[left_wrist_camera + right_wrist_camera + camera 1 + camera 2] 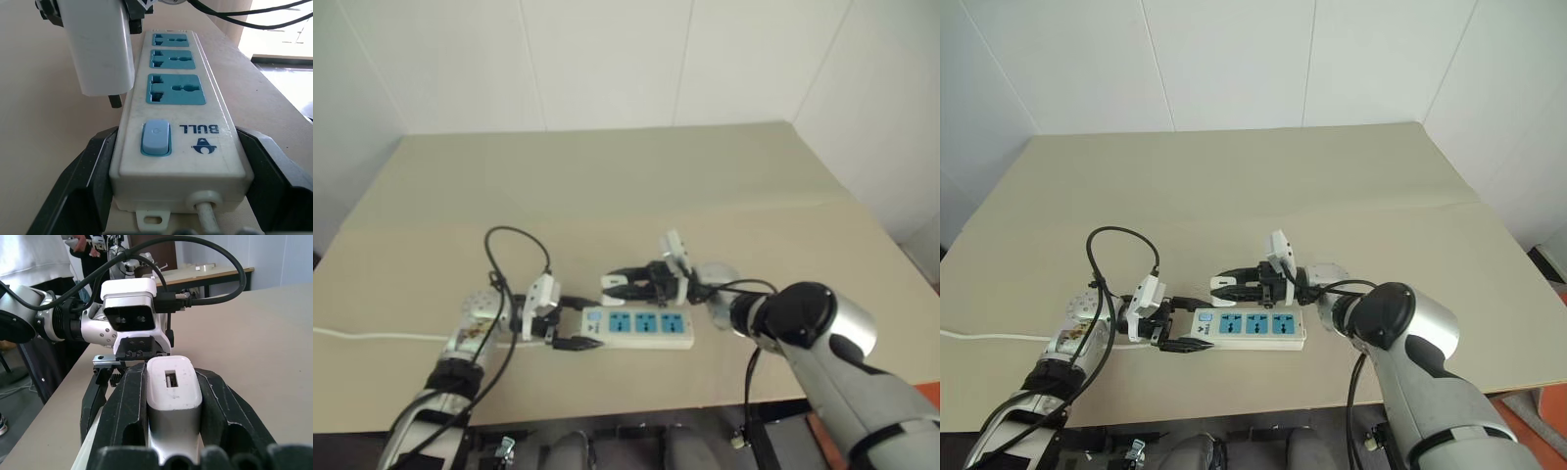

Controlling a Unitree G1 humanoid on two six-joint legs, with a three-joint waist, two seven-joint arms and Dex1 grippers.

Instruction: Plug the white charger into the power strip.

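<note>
The power strip (638,327) lies flat near the table's front edge, its three blue socket faces (175,88) turned up and the switch (156,138) at its left end. My left gripper (576,322) is shut on that switch end, one black finger (90,169) pressed to each long side. The white charger (611,284) is clamped in my right gripper (173,382), which points left, level with the table. The charger (103,46) hangs just above and behind the strip's far edge, near the first two sockets, with a dark prong showing under it.
The strip's white cord (372,336) runs off to the left along the table (607,196). Black cables (514,245) loop above my left wrist. The table's front edge is close below the strip. A person (34,254) stands behind, beside another table (210,271).
</note>
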